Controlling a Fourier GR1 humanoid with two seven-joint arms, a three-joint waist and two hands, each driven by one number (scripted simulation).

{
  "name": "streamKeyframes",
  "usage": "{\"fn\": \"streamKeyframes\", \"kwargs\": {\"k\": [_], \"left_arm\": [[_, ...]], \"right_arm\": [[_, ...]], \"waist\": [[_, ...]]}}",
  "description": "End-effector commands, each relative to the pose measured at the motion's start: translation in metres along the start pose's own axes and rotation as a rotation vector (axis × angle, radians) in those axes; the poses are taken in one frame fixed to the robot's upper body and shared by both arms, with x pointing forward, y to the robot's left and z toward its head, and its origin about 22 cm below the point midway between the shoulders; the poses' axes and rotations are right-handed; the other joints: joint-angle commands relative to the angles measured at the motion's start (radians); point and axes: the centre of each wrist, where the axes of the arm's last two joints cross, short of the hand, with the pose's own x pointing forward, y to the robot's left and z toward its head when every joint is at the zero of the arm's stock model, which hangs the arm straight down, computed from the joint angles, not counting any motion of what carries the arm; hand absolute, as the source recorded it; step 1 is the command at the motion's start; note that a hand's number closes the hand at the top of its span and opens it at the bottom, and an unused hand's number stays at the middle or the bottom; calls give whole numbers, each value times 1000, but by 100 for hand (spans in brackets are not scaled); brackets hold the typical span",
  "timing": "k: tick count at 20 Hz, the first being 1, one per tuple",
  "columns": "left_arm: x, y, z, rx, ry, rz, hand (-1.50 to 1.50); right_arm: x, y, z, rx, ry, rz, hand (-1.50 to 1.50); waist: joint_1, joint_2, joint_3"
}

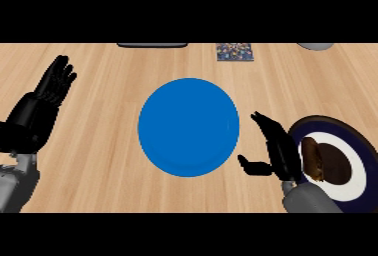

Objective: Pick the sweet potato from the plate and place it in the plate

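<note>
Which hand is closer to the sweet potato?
The right hand: it is just left of the sweet potato. The left hand rests open at the far left, past the blue plate.

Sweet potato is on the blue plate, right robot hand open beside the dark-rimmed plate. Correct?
No. The head view shows the sweet potato on the dark-rimmed plate, not the blue plate. The right robot hand is open beside the dark-rimmed plate, as stated.
</note>
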Motion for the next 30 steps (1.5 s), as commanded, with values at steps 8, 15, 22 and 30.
{"fn": "streamKeyframes", "kwargs": {"k": [8,15,22,30], "left_arm": [[4,0,1,4,28,-18,0],[5,-8,-5,23,23,0,0],[15,4,-1,12,-4,-4,0],[25,-8,-14,10,-19,-2,0]], "right_arm": [[40,-38,-55,190,311,538,-150],[87,-38,-67,500,572,728,-150],[102,-32,-46,561,713,790,-150],[63,-55,-65,540,814,911,-150]], "waist": [[-8,-10,0],[-18,-4,4],[-7,2,8],[-12,5,8]]}}
